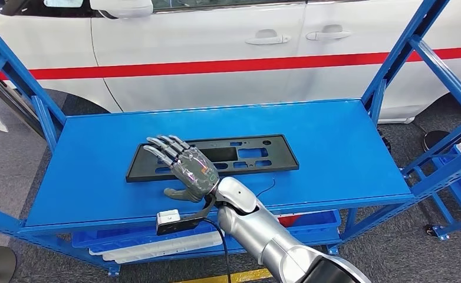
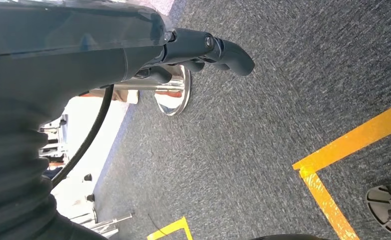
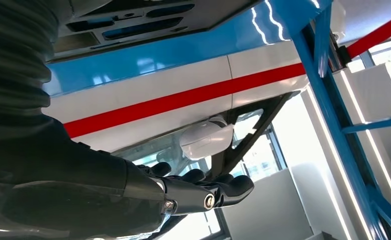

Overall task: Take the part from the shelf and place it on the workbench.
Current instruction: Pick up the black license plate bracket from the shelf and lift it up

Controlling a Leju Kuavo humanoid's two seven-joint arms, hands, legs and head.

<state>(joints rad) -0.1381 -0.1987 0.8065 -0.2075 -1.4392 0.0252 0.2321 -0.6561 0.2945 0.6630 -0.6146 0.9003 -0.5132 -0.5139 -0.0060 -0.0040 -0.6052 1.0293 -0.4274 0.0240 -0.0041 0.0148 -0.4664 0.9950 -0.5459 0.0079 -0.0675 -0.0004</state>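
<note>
A black plastic licence-plate frame (image 1: 216,157), flat and pierced with rectangular cut-outs, is seen lying on the blue shelf (image 1: 334,147) of a blue metal rack (image 1: 405,53), near the middle of the deck. The right hand (image 1: 184,168) is held over the frame's left portion with fingers spread apart and nothing grasped; whether the frame is touched cannot be told. In the left wrist view the left hand (image 2: 203,50) is seen above grey carpet (image 2: 283,110) marked with yellow tape (image 2: 353,140), nothing held, fingers extended. Behind the rack a white car (image 1: 216,41) with a red stripe (image 1: 216,65) is parked.
</note>
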